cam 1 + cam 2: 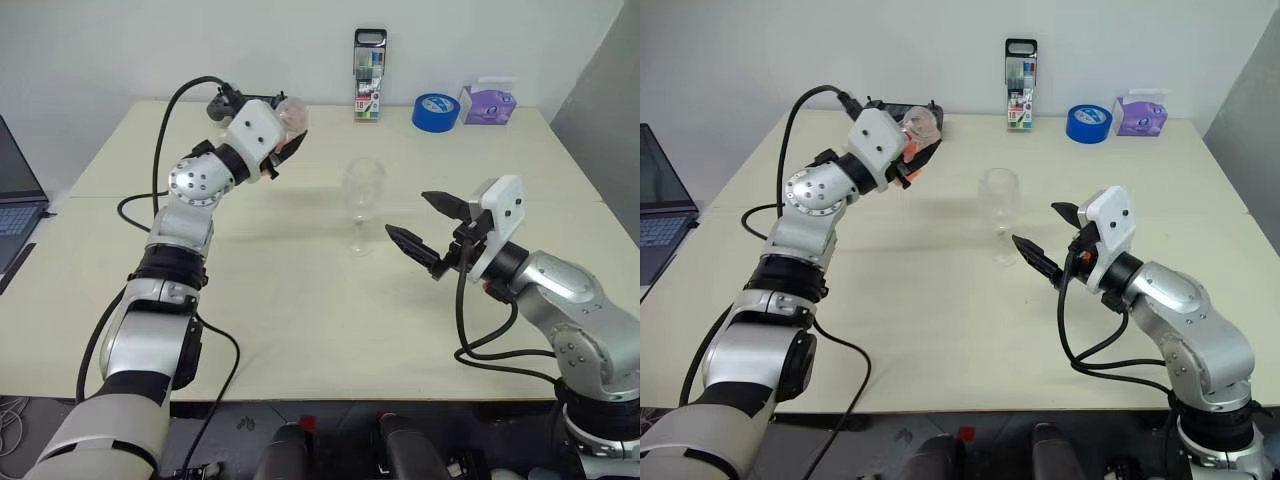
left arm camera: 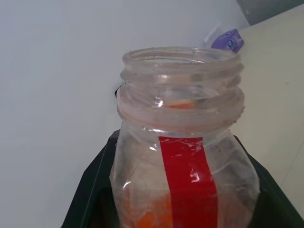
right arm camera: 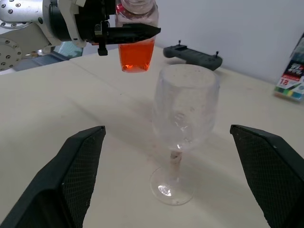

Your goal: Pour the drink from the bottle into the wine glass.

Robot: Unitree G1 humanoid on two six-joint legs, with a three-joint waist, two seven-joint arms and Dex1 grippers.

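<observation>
Two sets of jaws: left gripper (image 3: 130, 32) pinching the bottle (image 3: 136, 33), right gripper (image 1: 428, 231) spread beside the wine glass (image 1: 362, 203).

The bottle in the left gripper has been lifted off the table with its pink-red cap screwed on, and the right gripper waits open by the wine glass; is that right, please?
Not quite: the bottle has no cap; the left wrist view shows its bare, open threaded neck. The rest holds: the left gripper holds it off the table, and the right gripper is open by the wine glass.
</observation>
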